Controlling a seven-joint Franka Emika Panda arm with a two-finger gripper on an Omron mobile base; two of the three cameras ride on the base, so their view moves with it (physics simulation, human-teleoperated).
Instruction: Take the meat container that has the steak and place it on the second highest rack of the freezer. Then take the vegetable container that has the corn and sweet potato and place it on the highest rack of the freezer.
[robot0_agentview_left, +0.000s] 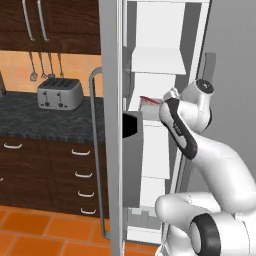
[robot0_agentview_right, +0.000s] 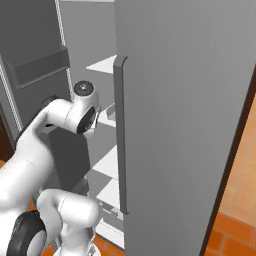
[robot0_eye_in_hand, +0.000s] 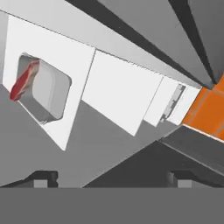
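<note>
One steak (robot0_eye_in_hand: 24, 83) in meat container (robot0_eye_in_hand: 46, 94) on rack (robot0_eye_in_hand: 65, 65), tool (robot0_eye_in_hand: 109, 177) open

You see white racks stacked inside the open freezer (robot0_agentview_left: 192, 30). In the left base view the highest rack (robot0_agentview_left: 156, 61) is a flat white shelf with nothing visible on it. The second highest rack (robot0_agentview_left: 150, 111) below it carries a pale container (robot0_agentview_left: 148, 106) with the red steak (robot0_agentview_left: 150, 100) in it. In the hand view that container (robot0_eye_in_hand: 43, 94) sits flat on a white rack (robot0_eye_in_hand: 65, 61), the steak (robot0_eye_in_hand: 24, 81) lying along one of its sides; the next rack (robot0_eye_in_hand: 120, 92) beside it is bare. To the left, the dark table (robot0_agentview_left: 45, 120) carries a toaster (robot0_agentview_left: 60, 93).
</note>
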